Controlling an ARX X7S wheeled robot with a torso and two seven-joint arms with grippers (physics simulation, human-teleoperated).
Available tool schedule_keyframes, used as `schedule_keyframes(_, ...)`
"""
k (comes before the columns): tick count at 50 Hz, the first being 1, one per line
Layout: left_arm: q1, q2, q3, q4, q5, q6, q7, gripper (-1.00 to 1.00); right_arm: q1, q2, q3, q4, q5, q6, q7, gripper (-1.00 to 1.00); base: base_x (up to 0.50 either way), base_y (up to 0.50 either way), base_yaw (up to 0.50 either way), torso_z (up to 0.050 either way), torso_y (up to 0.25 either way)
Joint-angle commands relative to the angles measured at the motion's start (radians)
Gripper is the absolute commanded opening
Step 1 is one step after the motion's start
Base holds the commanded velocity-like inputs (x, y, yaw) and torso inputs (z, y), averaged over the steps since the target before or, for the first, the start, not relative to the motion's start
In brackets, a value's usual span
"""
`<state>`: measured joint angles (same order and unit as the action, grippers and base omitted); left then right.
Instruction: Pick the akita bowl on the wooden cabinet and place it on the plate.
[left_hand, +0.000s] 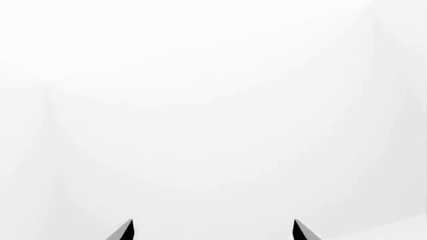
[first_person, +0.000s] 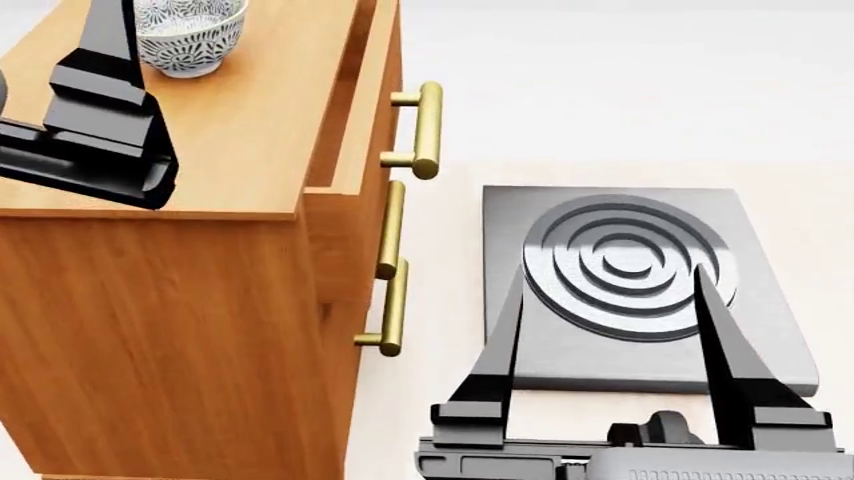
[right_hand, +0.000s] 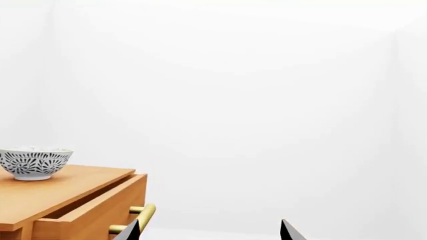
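The wooden cabinet (first_person: 200, 180) showed smooth orange-brown grain, its top drawer pulled slightly out, with rounded brass bar handles (first_person: 424, 128) down its front, and beside it lay a dark grey square stove (first_person: 641, 290) with raised concentric rings. On the cabinet's top sat the akita bowl (first_person: 191, 35), small, round and white under a dense dark leafy speckle, its inside not visible, and nothing was touching it. The left gripper (first_person: 100, 120) hung high up, well away from the bowl, with its jaws apart and empty, while the right gripper (first_person: 607, 300) hovered spread wide and empty above the stove.
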<state>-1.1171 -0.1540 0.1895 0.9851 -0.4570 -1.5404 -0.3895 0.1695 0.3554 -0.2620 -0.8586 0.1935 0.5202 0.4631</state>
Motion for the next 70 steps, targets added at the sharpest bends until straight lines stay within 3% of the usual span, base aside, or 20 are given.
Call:
schedule_keyframes(1,-0.116,-0.041,-0.073,-0.049,-0.375,-0.029,-0.253,1.0,0.002,0.002,-0.006,0.002,0.001,-0.003,0.003,1.0,0.0,0.0,0.0,0.0,0.0)
schedule_keyframes(4,-0.171,-0.062,-0.087,-0.094,-0.546,-0.027,-0.378,1.0,0.001,0.003,-0.004,0.001,0.002,-0.007,0.005,1.0,0.0,0.0,0.0,0.0,0.0)
schedule_keyframes(10,-0.216,-0.086,-0.022,-0.153,-0.545,0.011,-0.397,1.0,0.0,0.007,-0.005,-0.006,0.002,-0.005,0.007,1.0,0.0,0.0,0.0,0.0,0.0)
schedule_keyframes(14,-0.229,-0.116,0.054,-0.211,-0.484,0.087,-0.363,1.0,-0.001,0.01,-0.008,-0.006,-0.001,-0.015,0.007,1.0,0.1,0.0,0.0,0.0,0.0)
schedule_keyframes(32,-0.358,-0.114,0.128,-0.531,-0.402,0.206,-0.246,1.0,0.004,0.013,-0.024,0.0,0.003,-0.018,0.004,1.0,0.02,0.0,0.0,0.0,0.0)
schedule_keyframes(40,-0.415,-0.083,0.127,-0.692,-0.385,0.25,-0.198,1.0,0.004,0.015,-0.023,-0.004,0.006,-0.019,0.006,1.0,0.0,0.0,0.0,0.0,0.0)
schedule_keyframes(64,-0.556,-0.024,0.32,-1.175,-0.229,0.422,-0.023,1.0,0.001,0.025,-0.011,-0.024,0.02,-0.022,0.018,1.0,0.0,0.0,0.0,0.0,0.0)
schedule_keyframes(70,-0.644,0.01,0.39,-1.342,-0.174,0.475,0.046,1.0,-0.001,0.026,-0.01,-0.023,0.022,-0.029,0.019,1.0,0.0,0.0,0.0,0.0,0.0)
